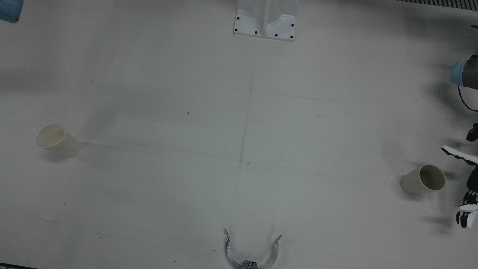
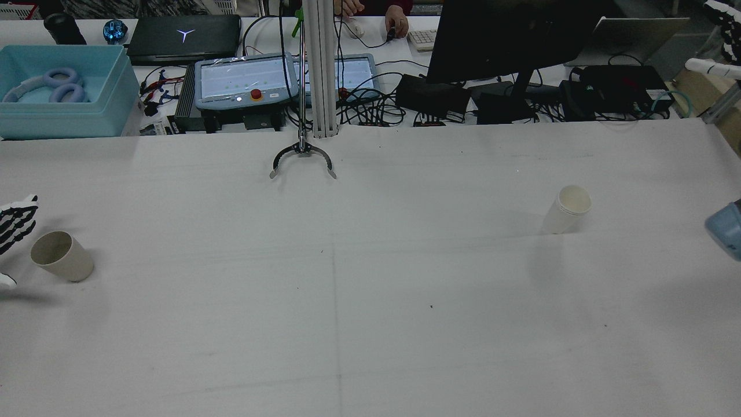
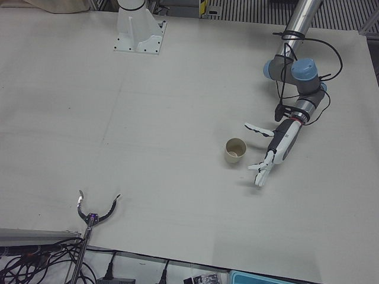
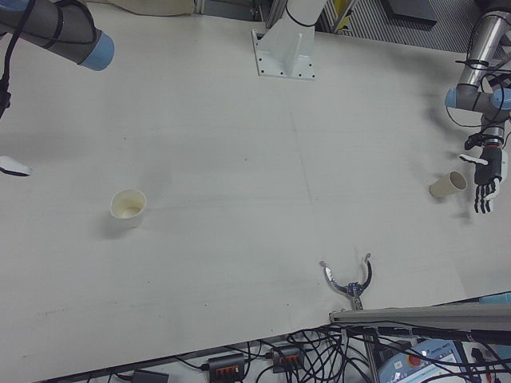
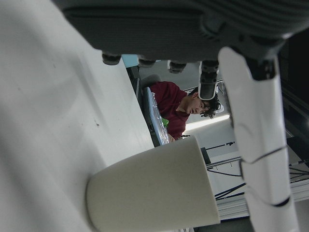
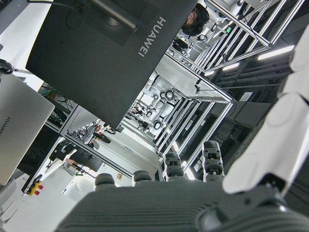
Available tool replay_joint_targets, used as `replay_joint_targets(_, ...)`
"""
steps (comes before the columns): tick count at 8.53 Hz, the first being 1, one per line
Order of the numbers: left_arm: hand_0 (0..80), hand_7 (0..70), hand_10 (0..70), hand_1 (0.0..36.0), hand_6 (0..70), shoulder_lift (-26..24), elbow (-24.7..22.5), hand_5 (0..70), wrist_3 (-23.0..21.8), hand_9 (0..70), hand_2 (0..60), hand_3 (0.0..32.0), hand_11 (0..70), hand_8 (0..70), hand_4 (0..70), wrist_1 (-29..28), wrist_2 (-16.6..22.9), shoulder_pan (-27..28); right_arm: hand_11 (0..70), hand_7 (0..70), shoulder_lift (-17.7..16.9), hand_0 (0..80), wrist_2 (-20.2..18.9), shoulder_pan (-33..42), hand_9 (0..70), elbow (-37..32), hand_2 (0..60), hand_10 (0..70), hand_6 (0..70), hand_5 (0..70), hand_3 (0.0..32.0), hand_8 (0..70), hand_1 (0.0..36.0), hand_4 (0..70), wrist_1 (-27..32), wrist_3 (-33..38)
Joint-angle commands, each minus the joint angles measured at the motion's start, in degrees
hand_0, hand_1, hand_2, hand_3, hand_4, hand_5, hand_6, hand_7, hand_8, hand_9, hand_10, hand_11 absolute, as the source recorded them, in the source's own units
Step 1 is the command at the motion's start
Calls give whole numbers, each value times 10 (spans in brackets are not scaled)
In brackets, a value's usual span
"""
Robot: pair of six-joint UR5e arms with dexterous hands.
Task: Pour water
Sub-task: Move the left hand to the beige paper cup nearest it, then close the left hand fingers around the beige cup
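Observation:
A beige cup (image 1: 424, 179) stands upright on the table near my left hand; it also shows in the rear view (image 2: 61, 256), the left-front view (image 3: 235, 151) and close up in the left hand view (image 5: 154, 193). My left hand (image 3: 275, 148) is open beside it, fingers spread, not touching it. A white cup (image 1: 58, 140) stands upright on the other half of the table and also shows in the rear view (image 2: 568, 209). My right hand (image 2: 718, 35) is raised high off the table, far from that cup, open and empty.
A metal claw-shaped bracket (image 1: 252, 254) lies at the operators' edge. A white pedestal base (image 1: 265, 22) stands at the robot's side. A monitor (image 2: 509, 35), screens and a blue box (image 2: 63, 92) crowd the desk beyond the table. The right arm's blue joint (image 2: 726, 229) hangs above the table edge.

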Motion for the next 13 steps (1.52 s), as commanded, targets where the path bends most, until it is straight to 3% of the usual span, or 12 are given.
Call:
replay_joint_targets(1, 548, 33, 0, 206, 0, -4, 20, 282, -3, 0, 0, 136, 2, 0, 0, -13, -3, 38, 8, 129, 0, 430, 0, -1, 11, 1, 120, 0, 43, 138, 158, 0, 93, 109, 0, 1)
replay_joint_targets(7, 561, 35, 0, 215, 0, -39, 27, 266, 3, 0, 0, 108, 8, 0, 0, 7, -3, 39, 8, 130, 0, 429, 0, -1, 12, 0, 120, 0, 42, 139, 160, 0, 92, 109, 0, 0)
replay_joint_targets(10, 554, 26, 0, 207, 0, -39, 25, 244, 3, 0, 0, 42, 10, 0, 0, 7, -3, 39, 10, 131, -1, 427, 0, -1, 12, 0, 121, 2, 43, 139, 160, 0, 92, 110, 0, -1)
replay_joint_targets(13, 558, 27, 0, 208, 0, -39, 25, 218, 3, 0, 0, 12, 21, 0, 39, 6, -3, 39, 10, 131, -1, 427, -1, 0, 12, 0, 120, 1, 44, 137, 154, 0, 91, 111, 1, -1)
